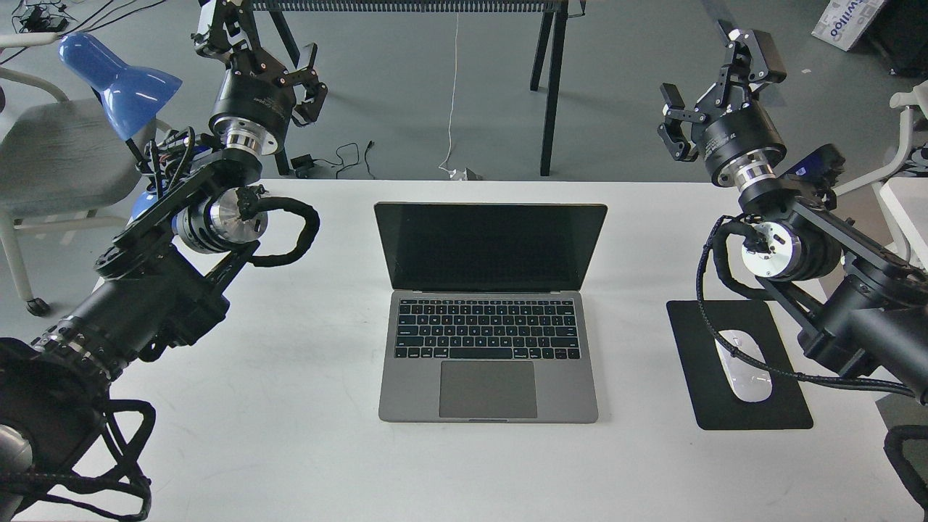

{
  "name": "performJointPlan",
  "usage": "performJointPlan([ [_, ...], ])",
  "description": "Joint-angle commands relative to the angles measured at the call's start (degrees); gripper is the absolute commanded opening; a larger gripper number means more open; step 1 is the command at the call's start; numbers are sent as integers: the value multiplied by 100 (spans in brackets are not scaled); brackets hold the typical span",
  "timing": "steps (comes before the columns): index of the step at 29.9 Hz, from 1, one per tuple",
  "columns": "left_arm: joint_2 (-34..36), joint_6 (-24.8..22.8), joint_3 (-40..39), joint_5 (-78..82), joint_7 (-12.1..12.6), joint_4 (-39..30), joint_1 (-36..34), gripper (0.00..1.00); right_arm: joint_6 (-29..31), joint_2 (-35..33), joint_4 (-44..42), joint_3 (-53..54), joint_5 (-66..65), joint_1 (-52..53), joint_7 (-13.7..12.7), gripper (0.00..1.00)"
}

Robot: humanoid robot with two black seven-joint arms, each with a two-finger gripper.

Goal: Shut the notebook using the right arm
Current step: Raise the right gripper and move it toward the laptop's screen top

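while open, notebook faces me, hinge running left-right.

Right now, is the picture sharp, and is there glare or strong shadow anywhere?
Head view: sharp throughout; even, soft light. The table shows only faint shadows. The notebook screen is black with mild reflection, no harsh glare. The mouse has a small bright sheen.

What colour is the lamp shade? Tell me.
Blue lamp shade, seen in the head view.
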Motion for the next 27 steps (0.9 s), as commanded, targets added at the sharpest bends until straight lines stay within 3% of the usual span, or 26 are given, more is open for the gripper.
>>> performJointPlan([
  [1,-4,0,0,0,0,0,9,100,-35,97,-31,-326,-190,60,-45,100],
  [8,-4,0,0,0,0,0,9,100,-159,342,-347,-1389,-190,604,-80,100],
  [18,-13,0,0,-9,0,0,9,100,-159,632,-540,-1645,-208,974,-124,100],
  [27,-13,0,0,-9,0,0,9,100,-44,1283,-1252,-1777,-208,983,-115,100],
])
